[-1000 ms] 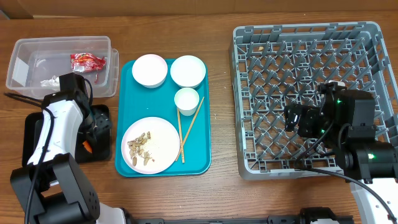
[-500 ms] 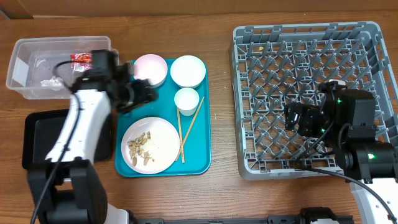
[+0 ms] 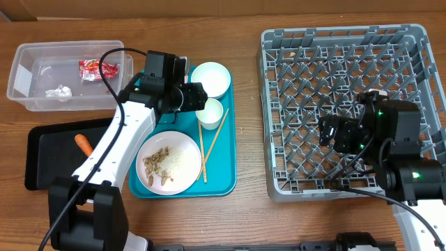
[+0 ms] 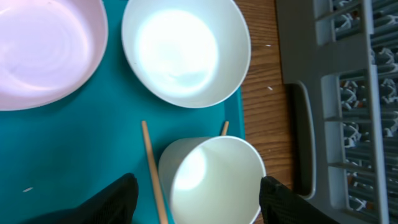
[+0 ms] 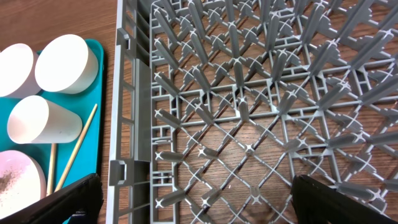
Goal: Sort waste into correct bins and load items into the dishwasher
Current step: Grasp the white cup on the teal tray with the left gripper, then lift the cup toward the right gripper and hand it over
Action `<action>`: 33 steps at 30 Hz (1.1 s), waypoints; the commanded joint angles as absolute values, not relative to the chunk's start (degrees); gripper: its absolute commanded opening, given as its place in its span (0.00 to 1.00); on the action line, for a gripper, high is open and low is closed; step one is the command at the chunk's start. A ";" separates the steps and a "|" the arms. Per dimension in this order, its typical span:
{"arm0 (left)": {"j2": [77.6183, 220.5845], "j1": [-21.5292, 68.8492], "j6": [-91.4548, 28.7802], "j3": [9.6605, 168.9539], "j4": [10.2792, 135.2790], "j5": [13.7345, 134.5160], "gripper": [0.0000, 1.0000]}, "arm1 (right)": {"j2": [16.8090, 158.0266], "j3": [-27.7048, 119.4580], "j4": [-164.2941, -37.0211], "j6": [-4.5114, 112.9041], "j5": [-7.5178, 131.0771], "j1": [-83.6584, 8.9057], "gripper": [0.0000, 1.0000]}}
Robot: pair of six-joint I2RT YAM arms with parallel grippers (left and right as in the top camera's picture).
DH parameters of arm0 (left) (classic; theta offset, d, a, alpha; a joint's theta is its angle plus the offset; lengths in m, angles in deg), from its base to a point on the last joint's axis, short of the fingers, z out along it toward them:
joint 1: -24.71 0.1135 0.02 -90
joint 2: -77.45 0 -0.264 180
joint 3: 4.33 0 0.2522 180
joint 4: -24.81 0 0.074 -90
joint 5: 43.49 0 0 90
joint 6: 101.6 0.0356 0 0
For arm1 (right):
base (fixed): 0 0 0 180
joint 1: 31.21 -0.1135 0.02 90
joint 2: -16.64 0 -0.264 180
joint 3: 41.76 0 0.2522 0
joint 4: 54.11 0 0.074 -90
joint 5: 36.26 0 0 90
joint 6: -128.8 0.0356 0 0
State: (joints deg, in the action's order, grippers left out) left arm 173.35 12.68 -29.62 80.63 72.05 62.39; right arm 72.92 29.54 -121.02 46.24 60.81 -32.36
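Straddles small white cup [image 4: 217, 174] on teal tray [image 4: 62, 162] with left gripper [image 4: 198, 198] splayed open; holds right gripper [image 5: 199, 199] unclenched above grey rack [image 5: 249, 93]; shows carrot [image 3: 83, 143] in black tray [image 3: 42, 164], wrapper [image 3: 92, 69] in clear tub [image 3: 21, 77]

A flat teal tray [image 3: 223, 167] lies on the brown wooden table [image 3: 247, 104].

Orange carrot [image 3: 83, 144] in black tray [image 3: 49, 166]; wrapper [image 3: 91, 68], probable tissue [image 3: 60, 91] in tub [image 3: 70, 46].
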 commanded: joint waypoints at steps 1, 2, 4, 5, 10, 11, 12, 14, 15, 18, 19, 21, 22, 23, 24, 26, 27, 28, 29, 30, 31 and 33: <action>172.43 12.24 -30.06 81.68 72.88 59.90 0.63 | 72.68 31.20 -120.71 46.07 60.92 -32.10 1.00; 172.94 12.22 -30.06 81.66 73.23 59.90 0.62 | 72.68 31.20 -120.71 46.07 60.89 -32.10 1.00; 174.23 12.13 -30.04 81.64 73.56 60.03 0.63 | 72.68 31.20 -120.71 46.07 60.89 -32.10 1.00; 175.14 11.87 -30.04 81.64 73.90 60.03 0.62 | 72.68 31.20 -120.73 46.07 60.89 -32.10 1.00; 179.60 9.92 -30.01 81.61 74.56 59.94 0.50 | 72.68 31.20 -120.78 46.07 60.89 -32.10 1.00; 180.43 9.64 -30.01 81.64 74.58 59.98 0.41 | 72.68 31.20 -120.89 46.07 60.89 -32.10 1.00; 180.91 9.53 -30.04 81.61 74.58 60.03 0.31 | 72.68 31.20 -121.00 46.07 60.89 -32.10 1.00; 181.11 9.53 -30.19 81.70 74.52 60.11 0.04 | 72.68 31.20 -121.37 46.07 60.89 -32.10 1.00; 180.76 9.70 -30.65 82.03 74.54 60.11 0.04 | 72.68 31.20 -121.37 46.07 60.89 -32.10 1.00; 179.43 10.36 -30.95 84.08 74.76 64.03 0.04 | 72.68 31.20 -121.15 46.04 60.63 -32.10 1.00; 178.66 10.86 -30.95 85.22 74.74 68.27 0.04 | 72.68 31.20 -121.13 46.07 59.69 -32.10 1.00; 177.90 11.74 -30.91 87.03 74.65 76.46 0.04 | 72.68 31.20 -120.97 46.11 56.48 -32.10 1.00; 177.81 12.09 -30.91 87.65 74.60 79.15 0.04 | 72.72 31.20 -120.54 46.33 54.88 -32.10 1.00; 177.81 12.68 -30.91 88.52 74.60 83.04 0.04 | 72.72 31.20 -119.77 46.31 54.42 -32.10 1.00; 177.83 13.35 -30.93 88.78 74.25 87.65 0.04 | 73.03 31.20 -118.31 46.28 54.45 -32.10 1.00; 177.83 13.79 -30.93 88.76 74.34 92.16 0.04 | 73.90 31.20 -117.19 46.33 54.51 -32.10 1.00; 177.83 13.84 -30.93 88.67 74.34 94.98 0.04 | 74.73 31.20 -116.86 46.37 54.95 -32.10 1.00; 177.83 13.81 -30.93 88.67 74.34 96.68 0.04 | 75.34 31.20 -116.80 46.52 55.19 -32.10 1.00; 177.83 13.81 -30.93 88.67 74.34 98.06 0.04 | 76.24 31.20 -116.80 46.52 55.56 -32.10 1.00; 177.83 13.81 -30.93 88.67 74.39 99.17 0.04 | 77.05 31.20 -116.84 46.52 55.54 -32.10 1.00; 177.83 13.81 -30.93 88.67 74.39 100.31 0.04 | 77.79 31.20 -116.80 46.52 55.54 -32.10 1.00; 177.83 13.81 -30.95 88.67 74.36 103.61 0.04 | 78.18 31.20 -116.30 46.50 56.00 -32.10 1.00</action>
State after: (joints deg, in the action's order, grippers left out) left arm 179.36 13.73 -30.74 87.69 74.39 95.87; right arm 78.12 29.56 -117.02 46.26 55.82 -32.36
